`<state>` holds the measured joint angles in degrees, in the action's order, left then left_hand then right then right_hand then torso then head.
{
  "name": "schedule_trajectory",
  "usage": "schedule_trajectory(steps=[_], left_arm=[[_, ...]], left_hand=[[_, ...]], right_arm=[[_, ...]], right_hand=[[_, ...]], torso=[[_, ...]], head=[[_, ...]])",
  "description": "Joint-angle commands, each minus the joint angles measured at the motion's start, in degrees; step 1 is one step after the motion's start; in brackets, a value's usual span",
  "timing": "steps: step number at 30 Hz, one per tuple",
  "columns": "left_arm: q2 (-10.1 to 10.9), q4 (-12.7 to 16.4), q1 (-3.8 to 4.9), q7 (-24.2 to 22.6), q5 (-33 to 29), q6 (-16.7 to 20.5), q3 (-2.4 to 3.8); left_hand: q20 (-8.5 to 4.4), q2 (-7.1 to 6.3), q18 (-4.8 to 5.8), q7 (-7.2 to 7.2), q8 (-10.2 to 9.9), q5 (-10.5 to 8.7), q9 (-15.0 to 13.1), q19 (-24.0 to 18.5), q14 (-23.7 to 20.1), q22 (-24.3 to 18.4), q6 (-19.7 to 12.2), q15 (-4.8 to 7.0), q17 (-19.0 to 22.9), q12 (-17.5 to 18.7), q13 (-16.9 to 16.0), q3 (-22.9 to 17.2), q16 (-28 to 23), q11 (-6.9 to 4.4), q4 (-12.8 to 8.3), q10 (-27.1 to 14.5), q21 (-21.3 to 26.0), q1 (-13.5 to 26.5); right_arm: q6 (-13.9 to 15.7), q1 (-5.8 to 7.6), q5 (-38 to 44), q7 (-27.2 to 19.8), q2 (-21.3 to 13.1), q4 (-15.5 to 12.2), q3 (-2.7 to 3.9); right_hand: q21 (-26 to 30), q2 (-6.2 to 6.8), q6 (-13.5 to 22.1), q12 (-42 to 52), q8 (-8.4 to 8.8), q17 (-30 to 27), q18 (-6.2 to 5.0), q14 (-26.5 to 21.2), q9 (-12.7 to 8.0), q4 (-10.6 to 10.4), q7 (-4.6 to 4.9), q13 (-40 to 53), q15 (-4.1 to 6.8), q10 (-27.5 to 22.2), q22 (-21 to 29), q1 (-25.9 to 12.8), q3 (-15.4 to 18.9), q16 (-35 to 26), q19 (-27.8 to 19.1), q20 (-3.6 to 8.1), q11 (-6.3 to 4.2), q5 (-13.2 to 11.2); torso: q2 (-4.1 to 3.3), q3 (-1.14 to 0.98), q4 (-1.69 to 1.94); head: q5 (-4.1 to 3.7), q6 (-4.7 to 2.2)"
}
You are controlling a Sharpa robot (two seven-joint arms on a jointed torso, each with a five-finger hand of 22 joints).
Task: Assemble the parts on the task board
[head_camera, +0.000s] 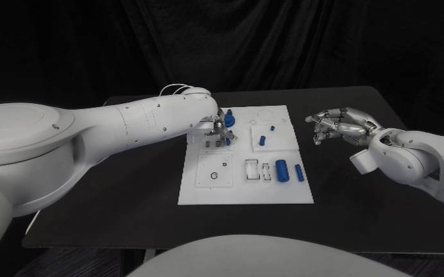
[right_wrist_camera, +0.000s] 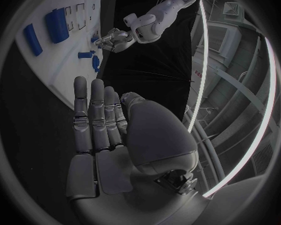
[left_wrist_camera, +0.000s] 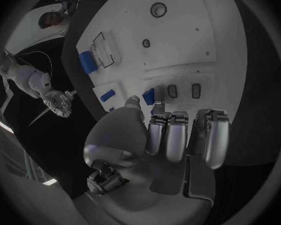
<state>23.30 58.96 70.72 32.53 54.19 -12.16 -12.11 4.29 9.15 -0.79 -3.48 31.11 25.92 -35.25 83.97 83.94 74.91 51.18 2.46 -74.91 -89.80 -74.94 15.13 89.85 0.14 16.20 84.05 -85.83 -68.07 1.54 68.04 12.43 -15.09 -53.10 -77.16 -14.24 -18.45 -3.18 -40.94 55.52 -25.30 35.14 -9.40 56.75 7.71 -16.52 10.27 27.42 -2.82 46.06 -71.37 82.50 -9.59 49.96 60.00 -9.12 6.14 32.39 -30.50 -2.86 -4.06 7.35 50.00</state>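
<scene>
Two hands, left hand (head_camera: 217, 131) covering task board (head_camera: 242, 190) slots, grasp unclear

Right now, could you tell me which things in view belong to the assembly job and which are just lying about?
Job:
task board
blue parts
left hand, fingers down on the board
right hand, beside the board, holding nothing

Lying about:
black table
</scene>
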Motion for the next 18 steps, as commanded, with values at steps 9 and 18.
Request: schedule_trajectory(steps=[9,18], left_arm=[[-0.11,-0.13,-0.22,-0.21,-0.46,-0.39,0.06],[-0.11,-0.17,-0.24,-0.24,-0.46,-0.47,0.06]], left_hand=[[-0.75,-0.31,-1.16,0.5,-0.35,3.04,-0.8,0.17,6.06,10.42,0.64,0.56,-15.09,-0.2,-15.06,-1.41,0.15,-0.79,0.03,5.95,0.63,-2.2],[-1.07,-0.77,-1.2,0.89,0.08,6.32,-1.91,0.1,6.06,10.4,0.79,0.9,-15.09,-0.2,-15.06,-2.91,0.15,-1.17,0.16,5.95,0.84,-3.97]], right_arm=[[-0.36,-0.17,1.74,0.71,-0.03,-0.05,0.04],[-0.29,-0.19,1.78,0.84,0.04,-0.03,0.04]], right_hand=[[-0.38,0.19,0.46,0.52,-0.55,-0.32,-0.95,-0.48,-0.14,0.11,0.17,-0.28,-0.04,-0.35,-0.25,1.17,-0.77,0.5,-0.07,0.2,0.06,0.88],[-0.56,0.43,0.55,0.71,-0.89,-0.66,-0.95,-0.62,-0.2,0.22,0.19,-0.57,-0.03,-0.46,-0.48,1.94,-1.27,0.73,-0.17,0.22,0.07,1.53]], torso=[[-0.05,-0.01,-0.04],[-0.04,-0.01,-0.01]], head=[[-0.05,0.0],[0.11,0.0]])
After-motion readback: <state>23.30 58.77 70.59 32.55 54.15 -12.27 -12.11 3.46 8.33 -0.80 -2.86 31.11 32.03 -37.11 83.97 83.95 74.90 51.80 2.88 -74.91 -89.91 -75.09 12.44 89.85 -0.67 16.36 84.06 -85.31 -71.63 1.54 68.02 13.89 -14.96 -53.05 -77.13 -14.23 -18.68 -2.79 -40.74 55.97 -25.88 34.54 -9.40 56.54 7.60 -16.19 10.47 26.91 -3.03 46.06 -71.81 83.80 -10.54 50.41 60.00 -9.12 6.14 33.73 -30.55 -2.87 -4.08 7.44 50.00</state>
